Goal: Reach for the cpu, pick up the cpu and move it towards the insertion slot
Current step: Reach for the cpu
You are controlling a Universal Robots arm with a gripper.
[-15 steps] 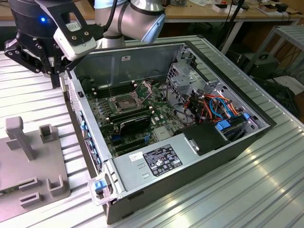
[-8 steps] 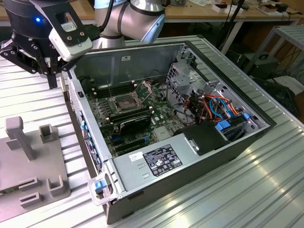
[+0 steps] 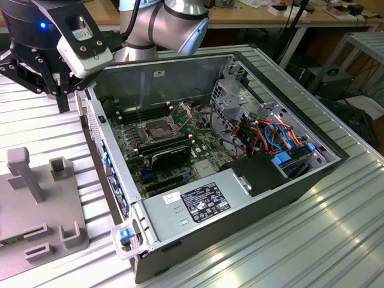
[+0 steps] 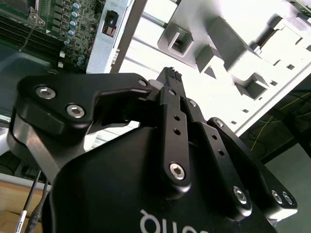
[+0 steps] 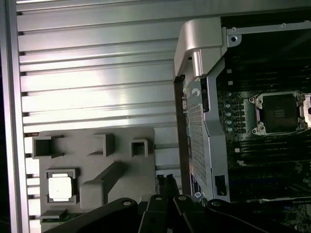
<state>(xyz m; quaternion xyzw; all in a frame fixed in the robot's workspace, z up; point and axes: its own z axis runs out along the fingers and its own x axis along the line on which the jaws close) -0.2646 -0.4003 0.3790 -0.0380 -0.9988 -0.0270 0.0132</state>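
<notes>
The cpu (image 5: pixel 60 187) is a small silver square lying in a recess of the grey fixture plate (image 5: pixel 124 160) in the first wrist view. My gripper (image 5: pixel 166 181) hangs above the ribbed table between that plate and the computer case, apart from the cpu, with its black fingers pressed together and nothing between them. In the exterior view the gripper (image 3: pixel 62 103) is at the far left corner of the case. The insertion slot (image 3: pixel 157 129) is a silver-framed square socket on the green motherboard, its retention plate raised; it also shows as the insertion slot (image 5: pixel 278 113) in the first wrist view.
The open computer case (image 3: pixel 288 198) stands on a ribbed metal table (image 3: pixel 336 240), with its wall (image 5: pixel 206 121) close beside my gripper. The fixture plate (image 3: pixel 36 207) carries raised blocks and a tall post (image 3: pixel 24 171). A drive cage and cables (image 3: pixel 270 135) fill the case's far side.
</notes>
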